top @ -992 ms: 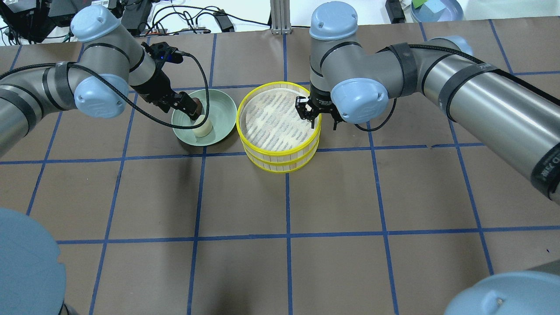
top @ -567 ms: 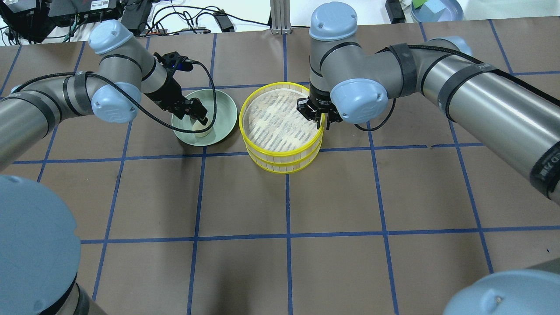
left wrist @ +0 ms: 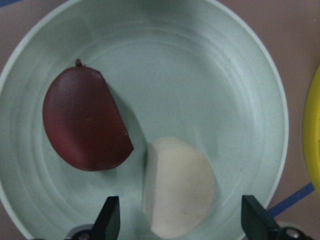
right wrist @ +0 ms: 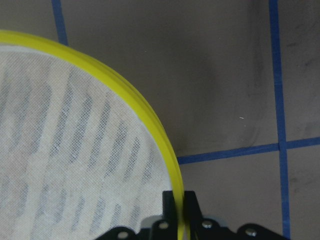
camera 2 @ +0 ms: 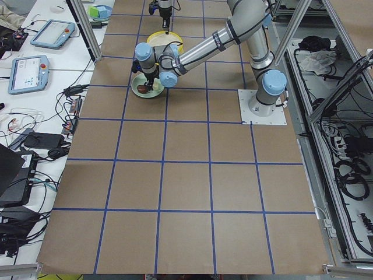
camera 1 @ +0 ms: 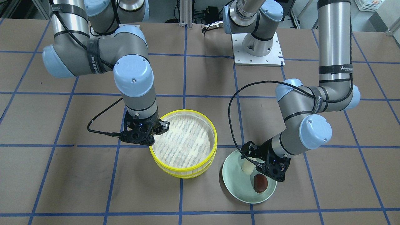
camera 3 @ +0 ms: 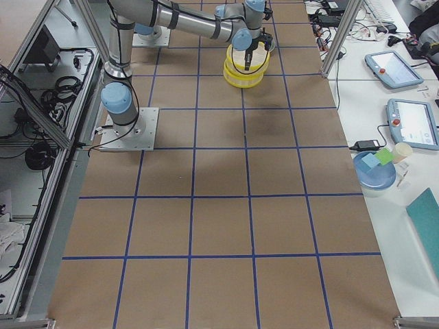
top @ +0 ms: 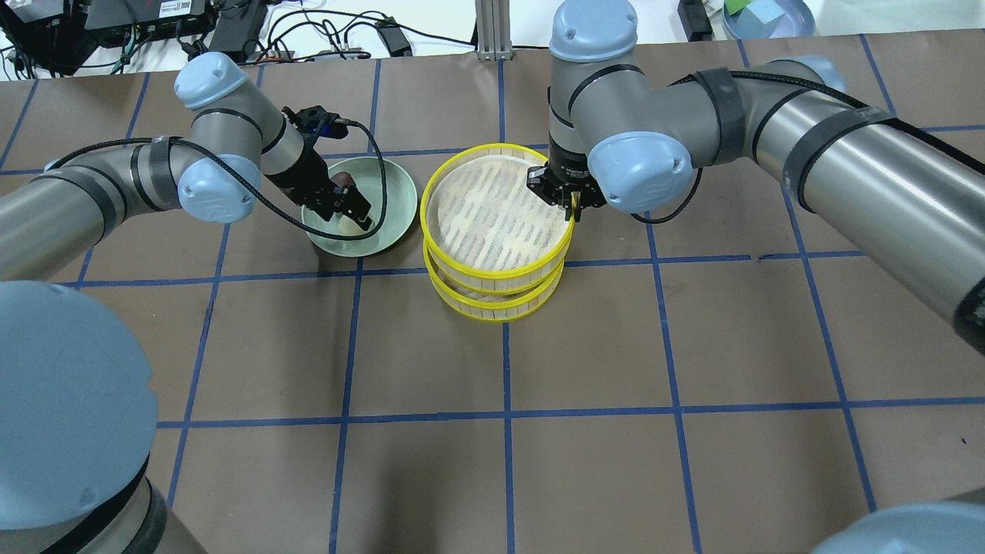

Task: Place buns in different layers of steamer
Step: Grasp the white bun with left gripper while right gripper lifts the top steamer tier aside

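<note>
The steamer is two stacked yellow-rimmed trays. My right gripper (top: 573,209) is shut on the right rim of the top layer (top: 496,269), which sits tilted and offset above the lower layer (top: 492,314). The right wrist view shows the yellow rim (right wrist: 165,145) pinched in that gripper (right wrist: 179,210). Both mesh floors that show are bare. The cream-white bun (left wrist: 180,185) and the dark reddish-brown bun (left wrist: 82,125) lie side by side on the pale green plate (top: 396,192). My left gripper (left wrist: 181,222) is open, low over the plate, straddling the cream bun (camera 1: 247,168) without touching it.
The plate stands just left of the steamer in the overhead view, nearly touching it. Cables and electronics (top: 231,31) line the table's far edge, and a blue dish (top: 769,15) sits at the far right. The left arm's base plate (camera 1: 257,53) is behind the steamer.
My right gripper closed on the top tray's rim and raised it, so it now sits offset from the lower tray. My left gripper moved down, over the cream bun.
</note>
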`<action>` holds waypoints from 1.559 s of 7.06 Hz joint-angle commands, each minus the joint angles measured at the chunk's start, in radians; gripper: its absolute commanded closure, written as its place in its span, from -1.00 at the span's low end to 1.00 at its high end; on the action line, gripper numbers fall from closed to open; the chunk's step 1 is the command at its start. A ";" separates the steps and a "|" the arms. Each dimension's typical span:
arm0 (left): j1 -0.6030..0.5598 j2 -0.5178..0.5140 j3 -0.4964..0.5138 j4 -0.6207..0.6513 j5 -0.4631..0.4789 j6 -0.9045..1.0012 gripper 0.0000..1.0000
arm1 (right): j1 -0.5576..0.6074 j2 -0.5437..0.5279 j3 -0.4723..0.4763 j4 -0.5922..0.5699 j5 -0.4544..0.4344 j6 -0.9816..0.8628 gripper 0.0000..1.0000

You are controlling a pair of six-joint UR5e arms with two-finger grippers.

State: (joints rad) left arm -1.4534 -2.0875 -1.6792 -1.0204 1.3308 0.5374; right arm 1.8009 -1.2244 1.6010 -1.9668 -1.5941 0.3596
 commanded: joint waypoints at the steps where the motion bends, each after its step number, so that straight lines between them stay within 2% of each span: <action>1: -0.002 -0.014 -0.002 0.002 0.002 0.004 -0.05 | -0.029 -0.088 -0.009 0.060 -0.038 -0.031 0.95; 2: -0.005 -0.013 -0.001 0.000 0.007 0.006 0.61 | -0.069 -0.160 -0.009 0.135 -0.044 -0.083 0.96; 3: -0.005 -0.013 0.001 0.000 0.004 0.012 1.00 | -0.124 -0.228 -0.015 0.225 -0.035 -0.112 0.96; 5: -0.010 0.023 0.012 -0.026 0.011 0.001 1.00 | -0.202 -0.352 -0.048 0.436 -0.049 -0.253 0.96; 6: -0.018 0.059 0.015 -0.052 0.016 -0.004 1.00 | -0.262 -0.395 -0.050 0.481 -0.047 -0.310 0.96; 7: -0.040 0.101 0.018 -0.052 0.010 -0.054 1.00 | -0.279 -0.429 -0.049 0.514 -0.047 -0.324 0.96; 9: -0.189 0.142 0.068 -0.035 -0.002 -0.254 1.00 | -0.279 -0.444 -0.047 0.526 -0.047 -0.341 0.96; 11: -0.240 0.127 0.075 -0.020 -0.071 -0.277 1.00 | -0.279 -0.452 -0.047 0.536 -0.049 -0.346 0.96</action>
State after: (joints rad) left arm -1.6606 -1.9530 -1.6083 -1.0513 1.2970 0.2831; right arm 1.5223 -1.6724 1.5545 -1.4368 -1.6418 0.0168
